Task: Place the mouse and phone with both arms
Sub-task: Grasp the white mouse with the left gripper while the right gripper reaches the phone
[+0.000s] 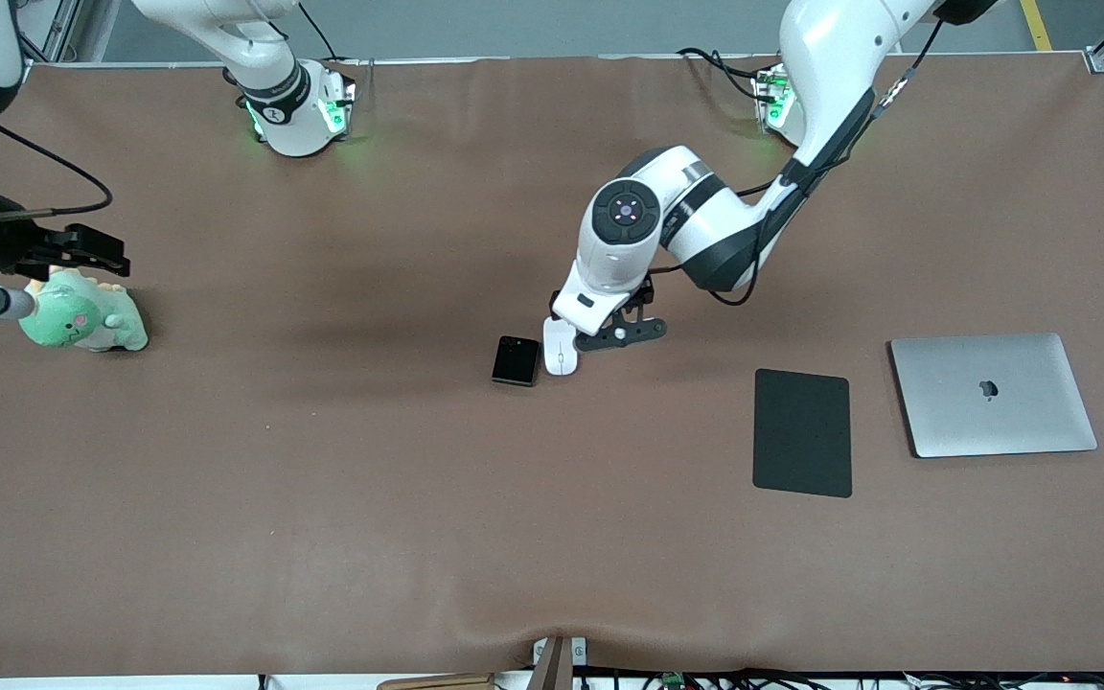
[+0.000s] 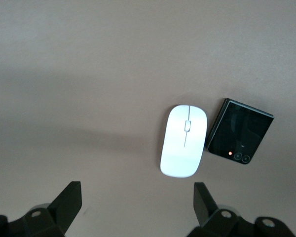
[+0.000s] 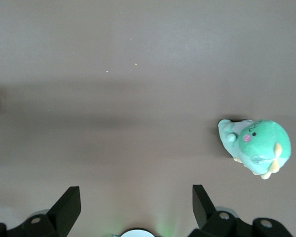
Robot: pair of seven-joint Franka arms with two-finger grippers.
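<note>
The white mouse (image 1: 561, 353) and the black glossy phone (image 1: 516, 361) lie side by side on the brown table, near its middle, the phone toward the right arm's end. My left gripper (image 1: 624, 333) hangs open and empty over the table just beside the mouse, toward the left arm's end. The left wrist view shows the mouse (image 2: 184, 140) and phone (image 2: 240, 131) ahead of the open gripper (image 2: 137, 205), not between its fingers. My right gripper (image 1: 82, 251) is open and empty at the right arm's end of the table; it also shows in the right wrist view (image 3: 136, 207).
A green plush toy (image 1: 84, 319) lies by the right gripper and shows in the right wrist view (image 3: 256, 147). A matte black pad (image 1: 801, 432) and a closed silver laptop (image 1: 993, 394) lie toward the left arm's end.
</note>
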